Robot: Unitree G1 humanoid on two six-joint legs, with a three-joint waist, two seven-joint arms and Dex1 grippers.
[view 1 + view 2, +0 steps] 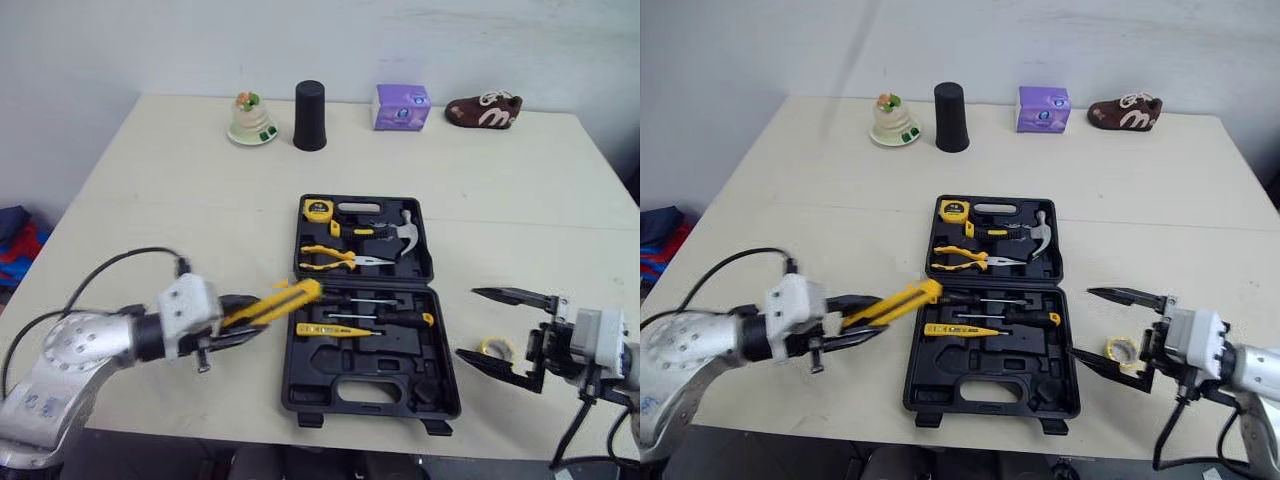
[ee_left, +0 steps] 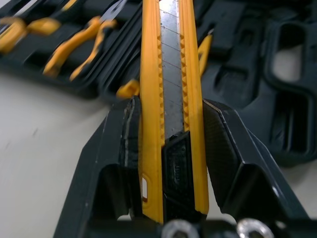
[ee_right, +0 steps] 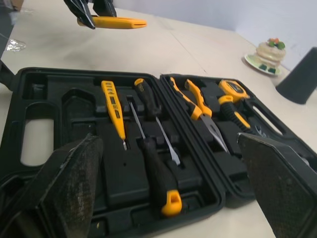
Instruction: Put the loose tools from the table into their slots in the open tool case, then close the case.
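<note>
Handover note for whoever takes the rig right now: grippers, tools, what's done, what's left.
Left gripper: shut on the yellow utility knife, its tip at the left edge of the open tool case.
Right gripper: open and empty, right of the case, by the tape roll on the table.
Done: tape measure, hammer, pliers, screwdrivers and tester pen sit in slots.
Left: seat the knife, stow the tape roll, close the case.

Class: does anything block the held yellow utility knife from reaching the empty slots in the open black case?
Nothing visible does. The yellow utility knife, gripped in the left tool, hangs at the black plastic case's left edge; its empty slots lie uncovered.
</note>
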